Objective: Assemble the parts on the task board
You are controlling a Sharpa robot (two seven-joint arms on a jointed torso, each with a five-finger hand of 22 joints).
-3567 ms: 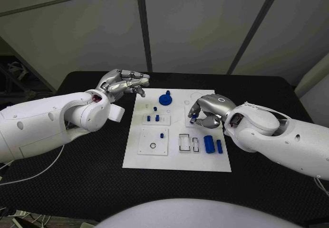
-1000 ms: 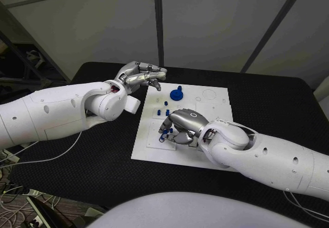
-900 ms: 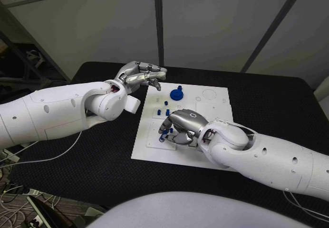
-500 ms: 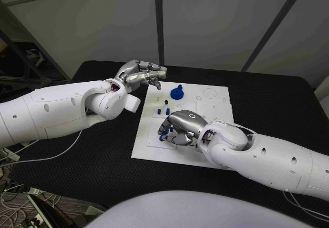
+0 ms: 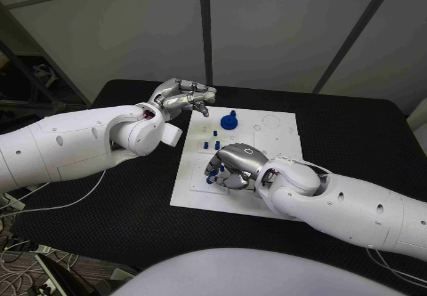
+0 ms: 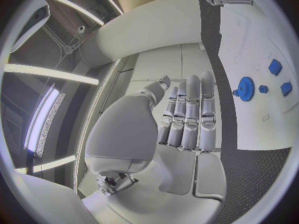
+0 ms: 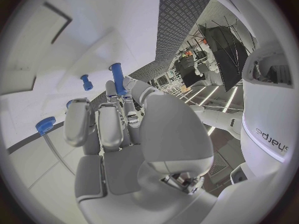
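My right hand [image 5: 233, 165] has its fingers [image 7: 116, 115] pinched on a blue peg [image 7: 116, 77] over the task board's front left part for insertion, while my left hand [image 5: 182, 97], fingers curled on nothing, waits at ten o'clock off the board, clearing room.

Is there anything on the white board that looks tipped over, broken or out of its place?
Nothing stands out. The white task board lies flat on the black table, the blue gear-shaped part and small blue pegs stand upright, and the right hand holds a blue pin over the board.
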